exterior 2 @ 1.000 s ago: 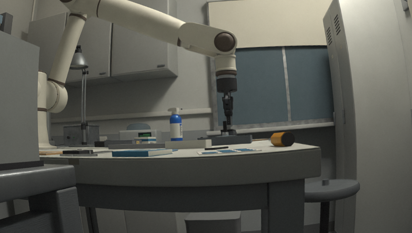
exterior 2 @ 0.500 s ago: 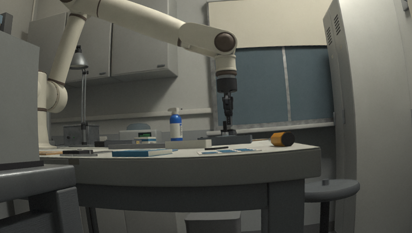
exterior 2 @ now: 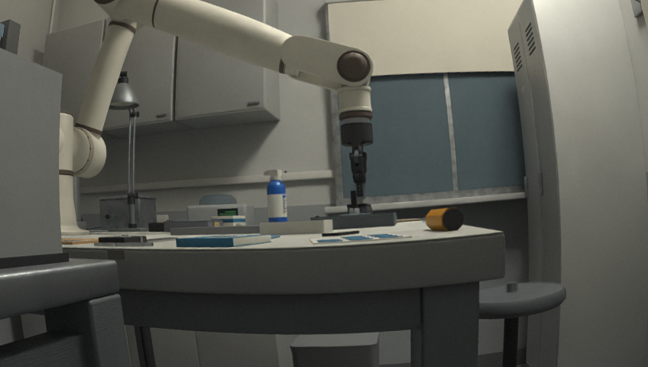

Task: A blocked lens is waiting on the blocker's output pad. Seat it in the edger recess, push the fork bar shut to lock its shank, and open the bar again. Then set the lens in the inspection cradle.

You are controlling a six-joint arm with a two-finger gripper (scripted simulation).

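Observation:
At the far side of the bench a dark flat base point(exterior 2: 359, 220) carries a small dark upright piece point(exterior 2: 356, 203), and my gripper point(exterior 2: 359, 192) reaches straight down onto that piece, closed around it. The piece looks like the lens's block post, but the lens itself and the fork bar are too small and dark to make out. A light grey flat block point(exterior 2: 295, 226) lies just left of the base, nearer the camera.
A tall grey cabinet point(exterior 2: 591, 173) stands right of the bench. On the bench are a yellow-and-black cylinder point(exterior 2: 443, 218), a blue pump bottle point(exterior 2: 276, 196), a blue book point(exterior 2: 223, 240), a blue-marked card point(exterior 2: 359, 237), a desk lamp point(exterior 2: 129, 150) and a small meter point(exterior 2: 223, 212). A stool point(exterior 2: 520, 295) stands at the right.

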